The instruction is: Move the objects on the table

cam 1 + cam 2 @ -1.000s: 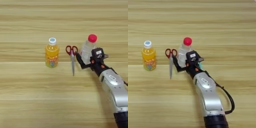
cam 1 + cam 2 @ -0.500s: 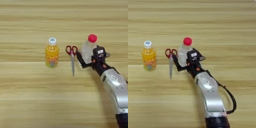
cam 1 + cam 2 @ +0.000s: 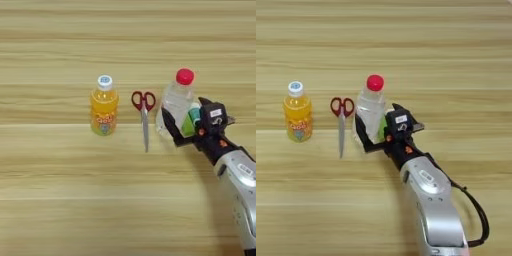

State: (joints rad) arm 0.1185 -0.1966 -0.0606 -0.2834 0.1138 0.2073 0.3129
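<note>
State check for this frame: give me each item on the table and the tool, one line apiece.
Small orange-juice bottle with white cap: upright, capped, standing alone.
Red-handled scissors: lying flat, blades shut.
Clear plastic bottle with red cap: upright, capped, between the fingers.
Green item: behind the clear bottle, mostly hidden.
Right tool: fingers around the bottle's lower body.

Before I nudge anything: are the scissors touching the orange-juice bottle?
Apart. The left eye view shows a plain strip of bare table between the scissors and the orange-juice bottle; the right eye view shows the same gap.
</note>
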